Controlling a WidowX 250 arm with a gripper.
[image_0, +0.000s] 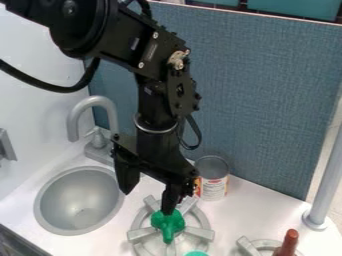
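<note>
"State of the gripper (147, 203)?"

"Spread, with one jaw toward the sink (75, 200) and the other just above the green toy (168, 225). Touching it or not, cannot tell."

"And the toy's place?"

"Below the jaws, on the gray burner (200, 233)."

"Around the jaws?"

"Behind and to the view's right, a can (214, 186). Left and farther back, a tap (74, 122). Lower right, well apart, a reddish-brown bottle neck (288, 243)."

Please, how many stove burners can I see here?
2. One burner, with a green object over its middle, is right of the sink in the picture. The other burner is at the bottom edge farther right, partly cut off. More may lie outside the view.
</note>
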